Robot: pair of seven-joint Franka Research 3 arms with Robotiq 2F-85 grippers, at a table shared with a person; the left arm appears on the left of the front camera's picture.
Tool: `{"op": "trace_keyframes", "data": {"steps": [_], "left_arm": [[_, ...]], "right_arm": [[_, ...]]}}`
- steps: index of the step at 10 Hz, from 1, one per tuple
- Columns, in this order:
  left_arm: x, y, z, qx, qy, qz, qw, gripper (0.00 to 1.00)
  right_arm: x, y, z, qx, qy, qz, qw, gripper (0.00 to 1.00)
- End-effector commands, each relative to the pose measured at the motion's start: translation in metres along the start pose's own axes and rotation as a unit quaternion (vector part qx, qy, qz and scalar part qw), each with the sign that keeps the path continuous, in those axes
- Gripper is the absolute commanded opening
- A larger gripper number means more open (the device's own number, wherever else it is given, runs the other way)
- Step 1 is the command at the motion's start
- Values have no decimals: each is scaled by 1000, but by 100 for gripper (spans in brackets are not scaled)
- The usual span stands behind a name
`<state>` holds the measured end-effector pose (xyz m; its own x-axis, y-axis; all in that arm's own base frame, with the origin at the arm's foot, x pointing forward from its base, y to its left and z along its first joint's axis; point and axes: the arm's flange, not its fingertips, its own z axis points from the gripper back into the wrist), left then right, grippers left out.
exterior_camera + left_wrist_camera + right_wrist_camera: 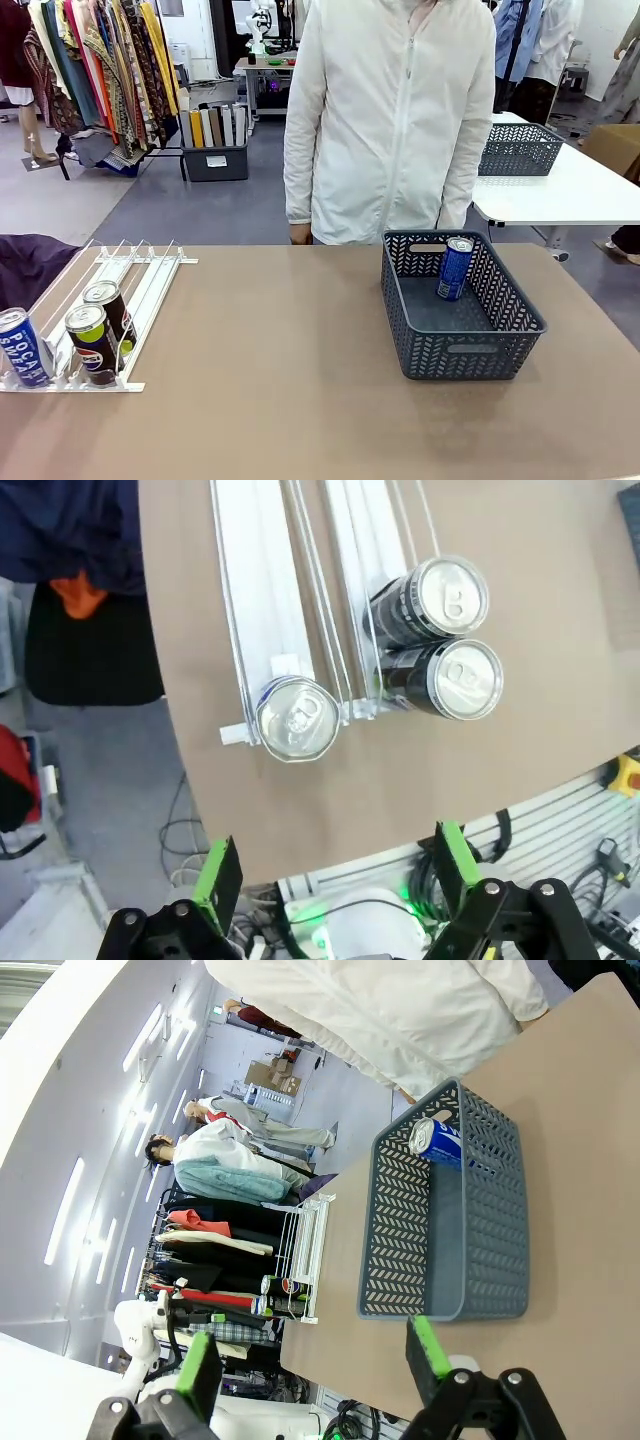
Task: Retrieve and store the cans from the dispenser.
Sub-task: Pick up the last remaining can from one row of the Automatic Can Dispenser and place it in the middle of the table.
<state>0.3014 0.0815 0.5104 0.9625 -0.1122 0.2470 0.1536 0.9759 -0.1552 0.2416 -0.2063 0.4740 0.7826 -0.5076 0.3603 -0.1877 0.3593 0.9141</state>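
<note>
At the low front end of the rack (150,275), three cans sit against its white stop (100,386) — a blue can (22,347) in one lane and two black cans (92,345) in the next, one behind the other, because the slope feeds them forward. A second blue can (455,268) leans inside the grey basket (470,350), probably already stored. The left claw (337,865) hangs spread and empty short of the rack's front — the right claw (312,1355) is likewise released, facing the basket.

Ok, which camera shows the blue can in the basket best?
The front view: the blue can leans against the far wall of the basket, seen whole from above the rim. The right wrist view shows it partly behind the mesh and sideways.
</note>
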Motion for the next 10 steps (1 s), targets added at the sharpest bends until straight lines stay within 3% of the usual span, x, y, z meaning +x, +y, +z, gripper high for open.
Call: {"op": "trace_keyframes", "data": {"steps": [1,2,5,9,10], "left_arm": [[0,-1,0,4,0,-1,1000,100],[6,1,-22,55,-9,24,998,100],[14,8,-61,87,5,58,995,100],[17,6,-101,47,23,52,997,100],[16,8,-108,45,57,37,997,100]], "right_arm": [[4,2,-2,12,-10,12,1000,100],[4,2,-2,12,-10,12,1000,100],[4,2,-2,12,-10,12,1000,100],[4,2,-2,12,-10,12,1000,100],[4,2,-2,12,-10,12,1000,100]]}}
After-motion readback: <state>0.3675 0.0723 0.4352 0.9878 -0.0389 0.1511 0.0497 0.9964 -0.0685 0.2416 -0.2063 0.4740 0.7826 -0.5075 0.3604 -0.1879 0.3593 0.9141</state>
